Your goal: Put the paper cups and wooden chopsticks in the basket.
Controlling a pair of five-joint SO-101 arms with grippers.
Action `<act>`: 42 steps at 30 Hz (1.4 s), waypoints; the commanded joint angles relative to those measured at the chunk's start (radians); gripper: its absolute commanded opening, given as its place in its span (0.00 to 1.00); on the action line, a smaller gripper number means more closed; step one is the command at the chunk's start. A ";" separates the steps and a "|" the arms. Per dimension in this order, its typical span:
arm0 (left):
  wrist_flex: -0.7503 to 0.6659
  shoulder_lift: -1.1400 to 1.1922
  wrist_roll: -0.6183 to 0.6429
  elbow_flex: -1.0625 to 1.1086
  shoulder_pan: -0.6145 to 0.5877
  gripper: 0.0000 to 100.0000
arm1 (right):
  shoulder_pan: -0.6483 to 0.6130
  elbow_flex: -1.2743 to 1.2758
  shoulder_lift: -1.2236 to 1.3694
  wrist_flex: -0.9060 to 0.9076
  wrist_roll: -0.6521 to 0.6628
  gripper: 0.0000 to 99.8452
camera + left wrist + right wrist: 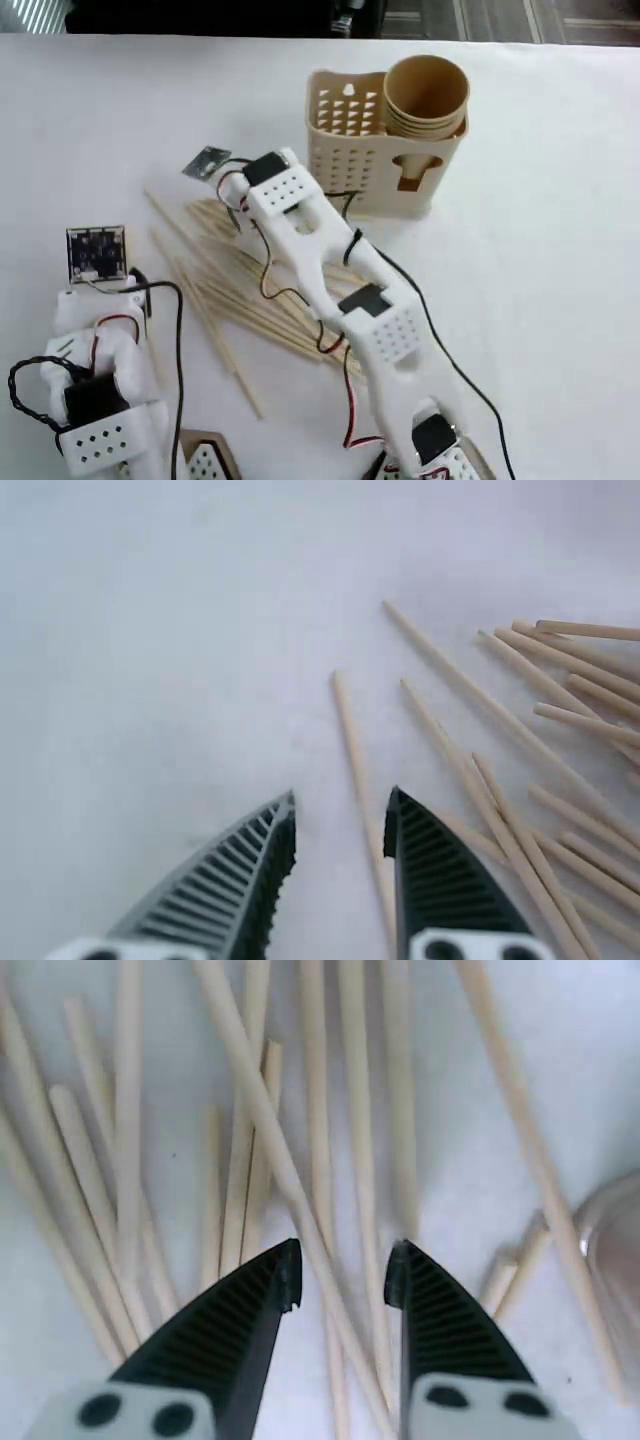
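Right hand (343, 1260) (parted) above chopsticks (262, 1110), basket (350, 165) near

Wood, paper and plastic on a matt white top
Chopsticks (250, 305): pale bare wood, unvarnished, smooth. Cups (427, 95): brown paper, matt. Basket (345, 165): cream plastic with punched holes and a slight sheen. Table (540, 280): white, smooth, matt. Arm (385, 330): white matt plastic shells, black rubbery cables. Left gripper (341, 794), right gripper (345, 1246): dull black plastic, ribbed inner faces.
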 commanded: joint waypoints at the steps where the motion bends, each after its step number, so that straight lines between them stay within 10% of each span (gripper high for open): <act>1: -0.026 -0.010 -0.008 -0.005 -0.002 0.16 | 0.013 -0.081 0.025 -0.005 0.005 0.15; 21: -0.026 -0.010 -0.008 -0.005 -0.002 0.16 | -0.001 -0.226 0.041 0.203 0.005 0.02; 42: -0.029 -0.010 -0.009 0.003 -0.002 0.16 | 0.005 -0.100 -0.578 0.191 -0.054 0.02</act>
